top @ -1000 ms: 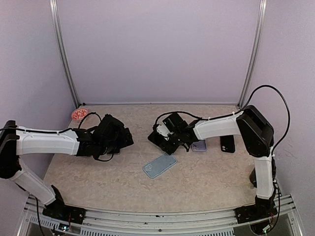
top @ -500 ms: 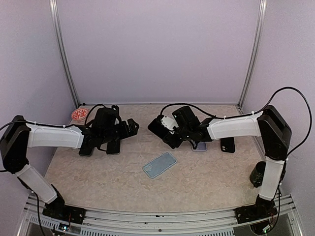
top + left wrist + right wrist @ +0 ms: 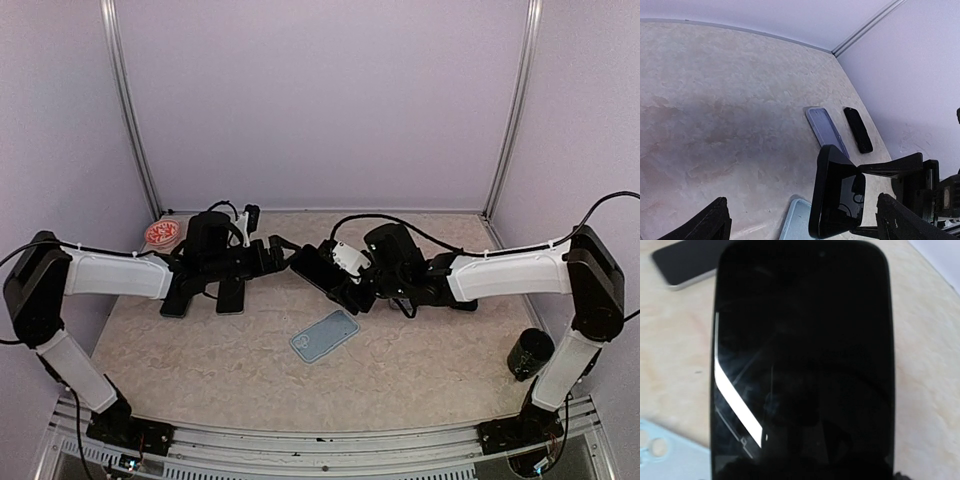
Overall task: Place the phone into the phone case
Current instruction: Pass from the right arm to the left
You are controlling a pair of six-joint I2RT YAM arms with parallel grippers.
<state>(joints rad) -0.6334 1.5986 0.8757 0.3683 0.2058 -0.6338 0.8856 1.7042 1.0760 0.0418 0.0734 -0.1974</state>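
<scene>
1. At the far left a red round disc point(image 3: 162, 233) lay on the speckled beige tabletop point(image 3: 440, 360), well apart from the work
2. The white left arm point(image 3: 110, 275) reached toward the middle, its left jaws spread wide and holding nothing, facing the phone and just short of it; two dark flat slabs point(image 3: 232, 296) lay beneath that arm, phones or cases I could not tell
3. The glossy black slab phone point(image 3: 325, 270) hung above the tabletop near the middle, clamped in the right jaws
4. The pale blue soft phone case point(image 3: 325, 335) lay flat and slantwise on the tabletop, nearer the arm bases than the phone, apart from it and untouched, its round cut-outs at the lower left end
5. The step in hand seemed to be passing the phone to the left jaws; fitting it into the case afterwards would go best with the phone turned until its long edges ran along the slanted case, lens end over the cut-outs, one end seated first and the rest pressed in after
6. The case looked light and likely to skid, but the free left jaws were needed to take over the phone
7. Further right a lavender case point(image 3: 825, 127), a slim black handset point(image 3: 858, 130) and a black cup point(image 3: 527, 352) sat near the right arm's sweep, worth avoiding
</scene>
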